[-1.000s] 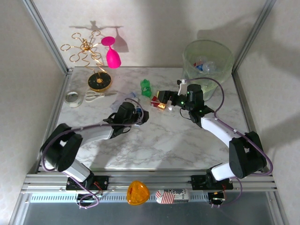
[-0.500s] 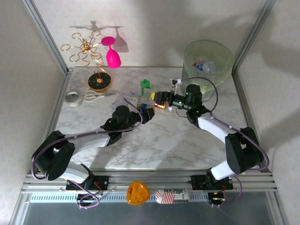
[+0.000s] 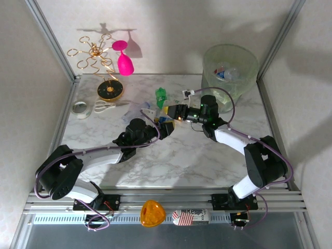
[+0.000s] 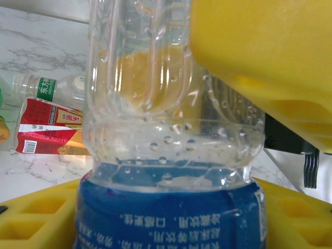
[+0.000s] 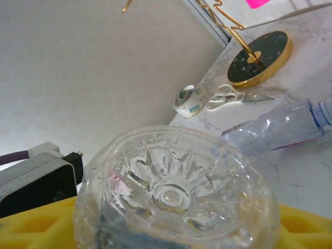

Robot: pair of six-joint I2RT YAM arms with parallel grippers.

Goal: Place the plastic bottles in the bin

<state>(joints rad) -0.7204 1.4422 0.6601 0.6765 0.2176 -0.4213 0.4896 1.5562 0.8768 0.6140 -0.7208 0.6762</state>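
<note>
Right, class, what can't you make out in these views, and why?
Left wrist view: both ends of the blue-label bottle are cut off by the frame edges.
Right wrist view: the clear bottle shows only its base, which hides its label and whether the right pincer grips it.
Top view: how many bottles the bin holds; they are too small, behind its cloudy wall.

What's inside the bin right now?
The bin holds a small heap of clear bottles, one showing blue. How many there are, and anything beneath them, cannot be told: the cloudy wall hides it.
</note>
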